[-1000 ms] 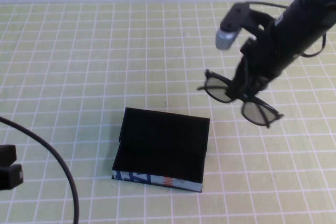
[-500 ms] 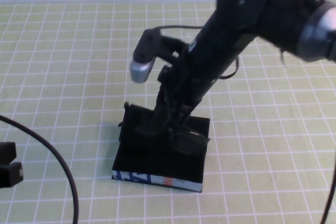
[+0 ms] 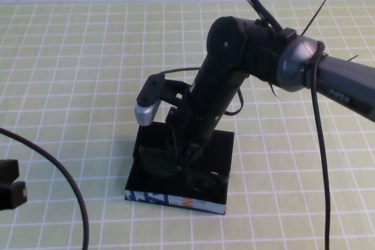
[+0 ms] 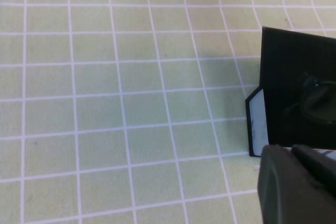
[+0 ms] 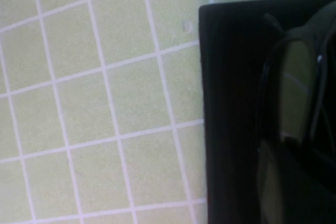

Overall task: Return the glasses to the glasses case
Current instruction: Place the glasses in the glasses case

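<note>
The black glasses case [image 3: 153,144] lies open on the green grid mat, its blue and white front edge [image 3: 170,199] toward me. My right gripper [image 3: 183,159] reaches down into the case, shut on the black glasses [image 3: 203,178], which sit low inside the box. In the right wrist view a lens and its thick frame [image 5: 294,87] lie over the case's dark interior [image 5: 231,103]. My left gripper [image 4: 299,182] is parked at the near left, shut and empty, well to the left of the case [image 4: 294,61].
A black cable [image 3: 64,185] loops across the near left of the mat. The right arm [image 3: 246,62] leans over the case from the back right. Open mat lies to the left of the case and behind it.
The right arm has swung left from the right side of the mat and lowered the glasses into the open case. The left arm has not moved.
</note>
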